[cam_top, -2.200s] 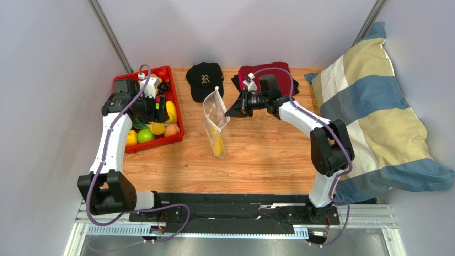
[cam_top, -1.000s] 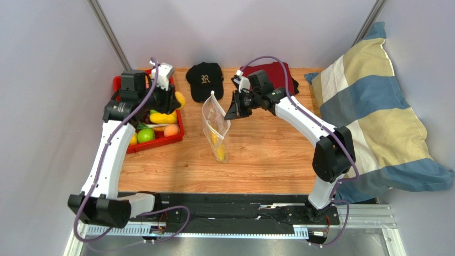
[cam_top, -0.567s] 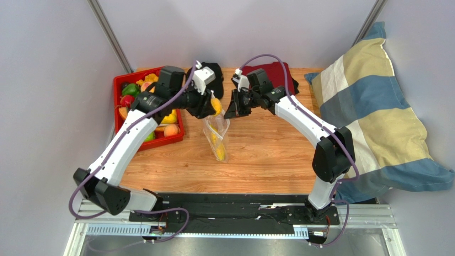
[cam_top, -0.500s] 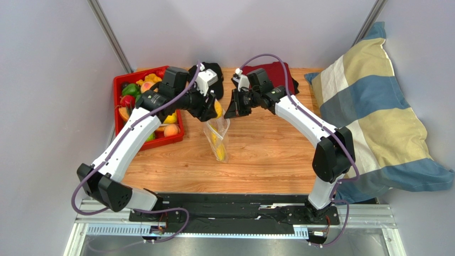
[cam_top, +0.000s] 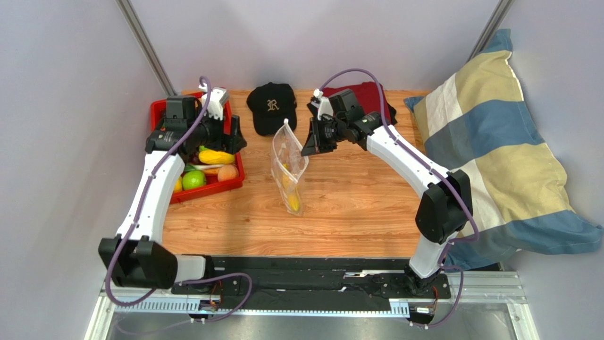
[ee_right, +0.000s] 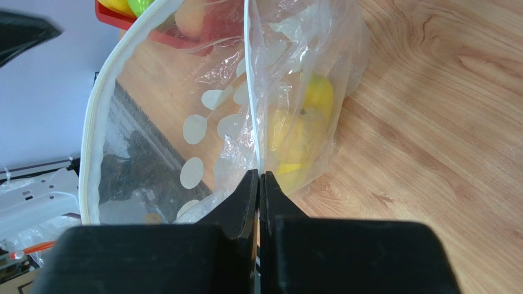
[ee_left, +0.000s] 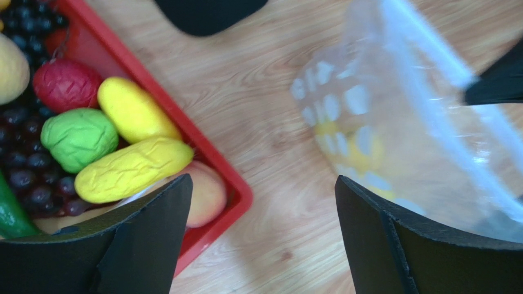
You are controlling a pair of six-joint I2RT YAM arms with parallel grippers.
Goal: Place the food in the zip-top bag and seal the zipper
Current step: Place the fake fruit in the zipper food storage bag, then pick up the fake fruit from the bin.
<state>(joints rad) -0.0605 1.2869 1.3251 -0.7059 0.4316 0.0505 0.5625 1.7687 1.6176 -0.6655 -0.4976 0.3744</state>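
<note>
The zip-top bag (cam_top: 287, 164) stands open on the wooden table, clear with pale dots. Yellow food (cam_top: 289, 193) lies in its bottom, also seen in the right wrist view (ee_right: 305, 125). My right gripper (cam_top: 307, 147) is shut on the bag's rim (ee_right: 259, 175) and holds it up. The white zipper strip (ee_right: 92, 122) curves round the open mouth. My left gripper (cam_top: 230, 142) is open and empty (ee_left: 263, 184), above the table between the tray corner and the bag (ee_left: 393, 122). The red tray (cam_top: 213, 191) holds more food: yellow pieces (ee_left: 132, 168), a green fruit (ee_left: 78, 136) and a peach (ee_left: 205, 193).
A black cap (cam_top: 272, 105) lies behind the bag. A maroon cloth (cam_top: 365, 95) lies at the back behind my right arm. A large striped pillow (cam_top: 496, 156) fills the right side. Metal posts stand at both back corners.
My left gripper carried a yellow piece from the tray to the bag's mouth, then swung back to the tray corner, open and empty. My right gripper kept hold of the bag's rim.
</note>
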